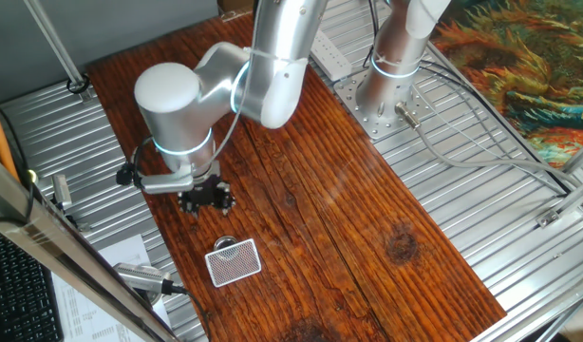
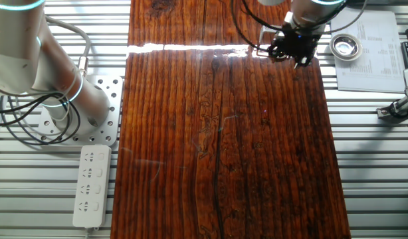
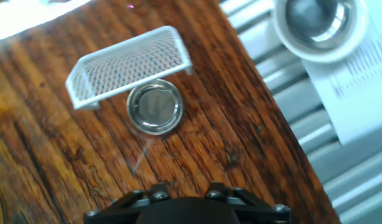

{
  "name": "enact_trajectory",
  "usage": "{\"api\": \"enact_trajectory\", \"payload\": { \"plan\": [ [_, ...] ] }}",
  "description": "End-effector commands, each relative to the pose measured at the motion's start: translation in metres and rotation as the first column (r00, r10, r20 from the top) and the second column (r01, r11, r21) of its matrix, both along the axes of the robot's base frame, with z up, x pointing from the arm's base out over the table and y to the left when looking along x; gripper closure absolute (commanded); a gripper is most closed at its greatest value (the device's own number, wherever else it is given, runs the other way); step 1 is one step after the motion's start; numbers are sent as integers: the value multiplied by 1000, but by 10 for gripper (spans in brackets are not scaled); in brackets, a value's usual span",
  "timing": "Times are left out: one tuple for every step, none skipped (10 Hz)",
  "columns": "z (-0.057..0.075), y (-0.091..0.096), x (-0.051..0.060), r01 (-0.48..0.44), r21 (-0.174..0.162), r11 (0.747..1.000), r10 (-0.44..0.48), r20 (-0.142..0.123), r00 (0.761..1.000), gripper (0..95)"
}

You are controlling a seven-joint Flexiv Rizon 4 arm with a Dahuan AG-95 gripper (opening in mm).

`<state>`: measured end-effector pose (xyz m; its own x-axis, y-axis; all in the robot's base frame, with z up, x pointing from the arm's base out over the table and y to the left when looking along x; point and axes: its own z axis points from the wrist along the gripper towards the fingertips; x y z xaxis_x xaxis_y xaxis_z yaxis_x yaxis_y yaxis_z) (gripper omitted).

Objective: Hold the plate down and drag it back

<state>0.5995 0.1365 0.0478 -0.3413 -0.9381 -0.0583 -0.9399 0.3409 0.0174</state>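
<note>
The plate [image 3: 155,107] is a small shiny silver disc with a raised rim, lying flat on the wooden table [image 3: 241,143]. It touches the near edge of a white mesh card [image 3: 129,62]. In one fixed view only a sliver of the plate [image 1: 226,241] shows, at the card's [image 1: 235,262] far edge. My gripper [image 1: 208,201] hovers above the wood, a short way from the plate and not touching it. In the hand view only the gripper's dark body [image 3: 185,202] shows at the bottom edge, with the fingertips hidden. In the other fixed view my gripper [image 2: 294,50] is seen, with part of the card's frame beside it, but the plate is not.
A silver bowl [image 3: 318,22] sits on a printed sheet [image 3: 359,87] just off the table's edge, also in the other fixed view [image 2: 345,45]. A second arm's base [image 1: 391,85] stands on the metal bench. A power strip [image 2: 91,186] lies beside the table.
</note>
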Motion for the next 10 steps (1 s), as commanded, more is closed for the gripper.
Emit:
{"api": "enact_trajectory", "payload": {
  "plan": [
    [-2,8,4,-2,6,1000,2,0,1000,380],
    [-2,8,4,-11,8,1000,11,1,1000,380],
    [-2,8,4,-68,3,998,68,4,998,380],
    [-2,8,4,-96,9,995,96,3,995,190],
    [-2,8,4,-129,12,992,129,2,992,190],
    [-3,7,1,-166,12,986,166,0,986,190],
    [-6,7,-7,-176,24,984,176,4,984,190],
    [-10,10,-14,-168,38,985,168,9,986,190],
    [-11,15,-15,-159,40,986,159,9,987,190],
    [-13,22,-16,-139,38,990,139,4,990,190]
  ]
}}
